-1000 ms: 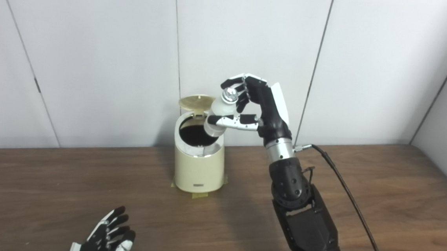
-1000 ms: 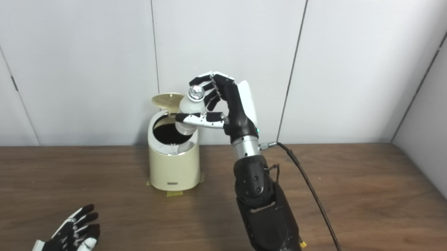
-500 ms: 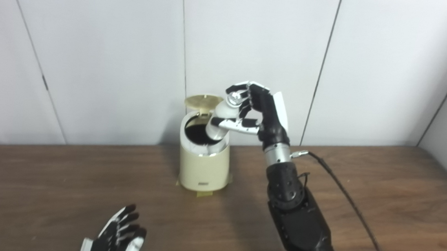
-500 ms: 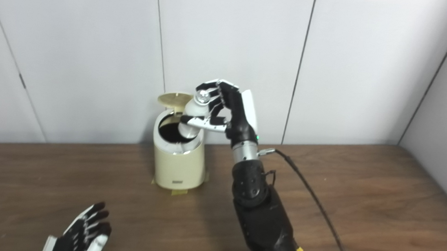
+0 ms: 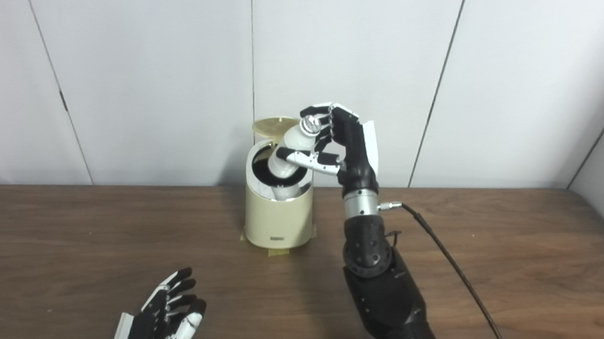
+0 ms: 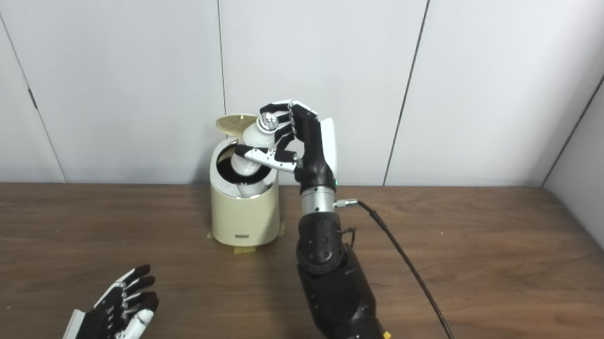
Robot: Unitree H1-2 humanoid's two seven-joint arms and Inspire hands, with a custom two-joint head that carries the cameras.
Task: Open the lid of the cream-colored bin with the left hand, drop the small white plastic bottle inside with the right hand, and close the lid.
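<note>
Both head cameras look down and forward from above the near edge of the wooden table (image 5: 514, 248) toward the white panelled wall (image 5: 342, 50). Set side by side, they share nearly the whole scene; the right eye view shows everything shifted slightly leftward.

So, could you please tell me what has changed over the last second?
The right hand has carried the white bottle leftward and down, tilting its base into the bin's opening; it keeps its grip. The lid stays raised, and the left hand stays open low over the table. The camera shifted slightly.
</note>
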